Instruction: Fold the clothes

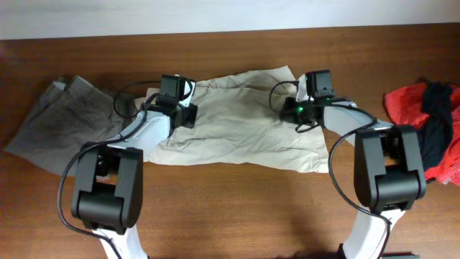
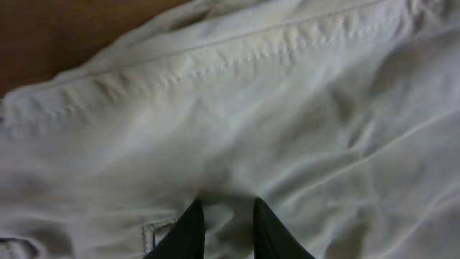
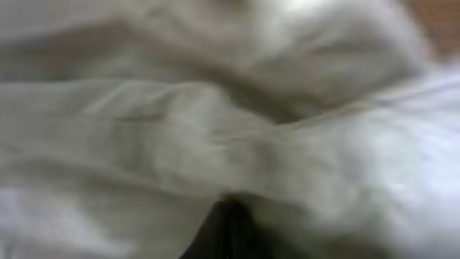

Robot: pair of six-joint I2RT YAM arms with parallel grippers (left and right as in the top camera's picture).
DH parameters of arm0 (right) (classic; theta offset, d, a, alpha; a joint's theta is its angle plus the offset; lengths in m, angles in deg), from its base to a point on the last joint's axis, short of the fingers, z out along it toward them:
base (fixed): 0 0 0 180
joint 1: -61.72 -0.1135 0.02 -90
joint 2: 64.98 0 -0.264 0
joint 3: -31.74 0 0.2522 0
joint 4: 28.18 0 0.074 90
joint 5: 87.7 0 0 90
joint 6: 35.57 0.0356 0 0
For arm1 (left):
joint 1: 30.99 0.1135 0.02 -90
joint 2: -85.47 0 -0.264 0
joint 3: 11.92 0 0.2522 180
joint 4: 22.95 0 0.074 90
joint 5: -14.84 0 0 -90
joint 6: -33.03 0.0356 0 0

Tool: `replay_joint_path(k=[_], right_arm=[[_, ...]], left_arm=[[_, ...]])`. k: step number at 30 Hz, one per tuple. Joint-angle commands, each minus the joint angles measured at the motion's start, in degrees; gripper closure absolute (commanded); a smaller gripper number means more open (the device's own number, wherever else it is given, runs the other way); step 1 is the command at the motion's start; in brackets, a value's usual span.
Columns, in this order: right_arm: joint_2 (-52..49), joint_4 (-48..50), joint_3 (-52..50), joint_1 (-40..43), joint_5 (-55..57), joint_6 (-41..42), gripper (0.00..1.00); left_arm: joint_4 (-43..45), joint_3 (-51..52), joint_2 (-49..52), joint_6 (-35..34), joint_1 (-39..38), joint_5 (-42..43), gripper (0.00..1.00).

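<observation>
The light beige shorts (image 1: 244, 122) lie spread and rumpled across the middle of the wooden table. My left gripper (image 1: 176, 97) is at their upper left corner. In the left wrist view its dark fingers (image 2: 226, 226) stand slightly apart over the beige cloth (image 2: 237, 108), just below a stitched seam. My right gripper (image 1: 310, 97) is at the upper right corner. The right wrist view is blurred; its fingers (image 3: 230, 230) show as one dark shape pressed into the beige cloth (image 3: 180, 129).
Darker grey shorts (image 1: 65, 119) lie flat at the far left. A heap of red garments (image 1: 406, 101) with a black garment (image 1: 435, 126) lies at the right edge. Bare wooden tabletop (image 1: 237, 208) stretches in front between the two arm bases.
</observation>
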Motion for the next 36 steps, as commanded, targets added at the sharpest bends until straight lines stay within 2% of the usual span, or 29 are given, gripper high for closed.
replay_joint_path(k=[1, 4, 12, 19, 22, 25, 27, 29, 30, 32, 34, 36], right_arm=[[-2.8, -5.0, -1.2, 1.8, 24.4, 7.0, 0.96], [-2.7, -8.3, -1.2, 3.6, 29.6, 7.7, 0.96], [-1.8, -17.8, -1.1, 7.8, 33.4, 7.8, 0.96], [5.7, -23.2, -1.1, 8.0, 38.7, 7.6, 0.96], [11.0, -22.9, -1.1, 7.8, 35.1, 2.3, 0.96], [16.9, -22.8, -1.0, 7.3, 27.7, -3.8, 0.96], [21.2, -23.1, -1.0, 7.3, 21.9, -5.8, 0.96], [26.2, -23.9, -1.0, 7.3, 16.6, -6.5, 0.85], [28.5, -24.4, -1.0, 7.3, 14.5, -6.5, 0.73], [32.9, -25.4, -1.0, 7.3, 10.4, -6.5, 0.55], [36.6, -26.0, -1.0, 7.3, 6.6, -6.5, 0.51], [39.5, -26.6, -1.0, 7.3, 3.1, -6.5, 0.51]], left_arm=[[-0.5, -0.2, 1.4, 1.1, 0.1, -0.4, 0.77], [-0.5, -0.2, 1.4, 1.1, 0.1, -0.4, 0.77], [-4.3, -0.2, 1.3, 1.1, -1.6, 0.1, 0.78], [-8.0, -0.2, -1.5, 0.8, -4.3, -0.1, 0.76], [-8.4, -0.2, -5.2, -1.9, -4.6, -0.4, 0.72], [-8.9, -0.2, -10.1, -4.8, -4.1, -0.4, 0.63], [-9.8, -0.2, -13.7, -6.7, -3.1, -0.4, 0.53], [-11.8, -0.2, -17.4, -9.4, -1.3, -0.4, 0.44], [-13.2, -0.2, -18.9, -10.9, -0.2, -0.4, 0.41], [-16.0, -0.2, -21.8, -14.4, 2.7, 0.3, 0.3], [-18.1, -0.2, -23.1, -15.3, 6.1, 4.5, 0.27], [-18.8, -0.2, -23.0, -15.2, 9.0, 10.6, 0.27]])
